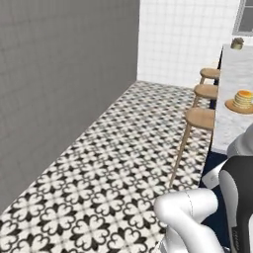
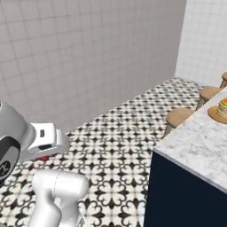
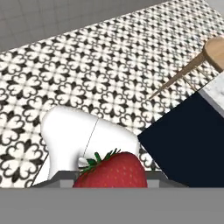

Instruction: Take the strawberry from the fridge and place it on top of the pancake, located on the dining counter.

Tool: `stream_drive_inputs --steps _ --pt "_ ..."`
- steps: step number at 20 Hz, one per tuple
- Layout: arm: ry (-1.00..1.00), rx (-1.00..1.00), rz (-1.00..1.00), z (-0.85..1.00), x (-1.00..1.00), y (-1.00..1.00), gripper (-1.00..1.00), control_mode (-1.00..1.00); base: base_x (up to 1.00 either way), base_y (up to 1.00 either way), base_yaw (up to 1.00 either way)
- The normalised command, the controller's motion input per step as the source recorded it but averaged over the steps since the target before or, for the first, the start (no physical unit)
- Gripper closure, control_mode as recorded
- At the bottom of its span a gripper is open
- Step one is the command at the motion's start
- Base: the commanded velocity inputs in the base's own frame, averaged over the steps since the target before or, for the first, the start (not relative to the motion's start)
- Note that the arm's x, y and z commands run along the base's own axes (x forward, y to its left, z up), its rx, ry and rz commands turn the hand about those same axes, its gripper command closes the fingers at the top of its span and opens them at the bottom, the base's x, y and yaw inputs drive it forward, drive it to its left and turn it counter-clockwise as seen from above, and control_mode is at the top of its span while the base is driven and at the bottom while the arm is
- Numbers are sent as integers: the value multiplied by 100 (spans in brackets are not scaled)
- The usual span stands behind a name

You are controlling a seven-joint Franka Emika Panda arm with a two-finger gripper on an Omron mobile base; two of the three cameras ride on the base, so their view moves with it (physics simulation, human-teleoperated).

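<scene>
A: Hand view first. Count?

B: One strawberry (image 3: 113, 170), red w/ green leaves on top, right at the bottom edge, filling the spot between the fingers. Gripper is closed only to the fruit's width, pinching the strawberry. Finger tips themselves hidden behind the fruit, so can't see the contact itself.

A: Gripper (image 2: 43, 157) elsewhere?

B: Right base view, low left. White hand block pointing right, over the floor (image 2: 128, 133), w/ a small red bit under it, the fruit prob., too small to tell more.

A: Pancake?

B: One stack (image 1: 243, 99), golden, on a tan round plate (image 1: 232, 105). Sits on the dining counter (image 1: 227, 126), far right of the left base view. Same stack at the right edge of the right base view, partly cut off. Strawberry is well apart from it, off the counter, above the patterned tiles.

A: Counter?

B: One. White-grey marbled top, navy base (image 2: 181, 195). Its corner shows in the hand view too.

A: Stools?

B: Three in the left base view, round tan seats in a row beside the counter: near (image 1: 200, 117), mid (image 1: 206, 91), far (image 1: 210, 73). Right base view also shows three, the farthest cut by the frame edge.

A: Anything else on the counter?

B: One small brownish thing (image 1: 237, 43) at the far end, too small to name.

A: Walls?

B: Grey tiled wall (image 1: 59, 84) left, white tiled wall (image 1: 183, 39) at the back.
</scene>
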Motion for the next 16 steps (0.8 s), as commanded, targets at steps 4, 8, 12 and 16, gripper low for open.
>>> stream_drive_inputs --steps 4,8,12,16 --pt "0 0 0 0 0 0 100 100 77 74 -65" --pt "0 0 0 0 0 0 100 100 66 73 -65" --pt "0 0 0 0 0 0 100 100 66 77 -63" --pt "0 0 0 0 0 0 100 100 69 78 -62"
